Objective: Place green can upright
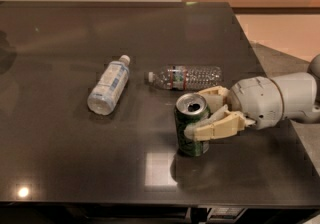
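The green can stands upright on the dark table, right of the middle, with its silver top and opening facing up. My gripper reaches in from the right and straddles the can. One cream finger lies across the can's front and the other is behind its rim. The fingers sit loosely around the can's sides. The can's base rests on the table top.
A clear ribbed plastic bottle lies on its side just behind the can. A white-blue labelled bottle lies on its side to the left. The table's right edge runs under my arm, and the front edge is close below the can.
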Controlling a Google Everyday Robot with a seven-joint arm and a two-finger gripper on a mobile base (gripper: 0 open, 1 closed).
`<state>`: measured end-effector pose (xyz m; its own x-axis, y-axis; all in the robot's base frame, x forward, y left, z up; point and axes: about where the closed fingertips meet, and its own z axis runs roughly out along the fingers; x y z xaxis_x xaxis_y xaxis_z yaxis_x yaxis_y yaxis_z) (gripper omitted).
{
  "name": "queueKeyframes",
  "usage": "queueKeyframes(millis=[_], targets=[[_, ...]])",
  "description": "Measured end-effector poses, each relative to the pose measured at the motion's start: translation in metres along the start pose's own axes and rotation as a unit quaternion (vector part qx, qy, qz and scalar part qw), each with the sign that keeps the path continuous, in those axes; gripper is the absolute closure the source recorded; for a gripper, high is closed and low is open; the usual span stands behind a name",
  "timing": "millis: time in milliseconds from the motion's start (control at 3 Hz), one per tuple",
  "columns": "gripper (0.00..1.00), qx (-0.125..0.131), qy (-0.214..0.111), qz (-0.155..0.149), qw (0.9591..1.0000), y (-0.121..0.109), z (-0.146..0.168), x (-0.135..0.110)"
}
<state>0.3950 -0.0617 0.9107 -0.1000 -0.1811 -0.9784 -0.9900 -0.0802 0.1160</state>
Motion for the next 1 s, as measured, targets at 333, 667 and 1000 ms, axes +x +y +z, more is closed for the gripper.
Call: queueKeyframes(millis=[333, 667, 1000], targets=[[0.38, -0.009, -0.034, -0.005, 0.9994, -0.0002, 0.0043, 0.0029], [0.15, -0.013, -0.054, -0.011, 0.9984, -0.0007, 0.0067, 0.0063], [0.0, -0.014, -0.052, -0.012, 0.9985, -0.0004, 0.0084, 0.005]])
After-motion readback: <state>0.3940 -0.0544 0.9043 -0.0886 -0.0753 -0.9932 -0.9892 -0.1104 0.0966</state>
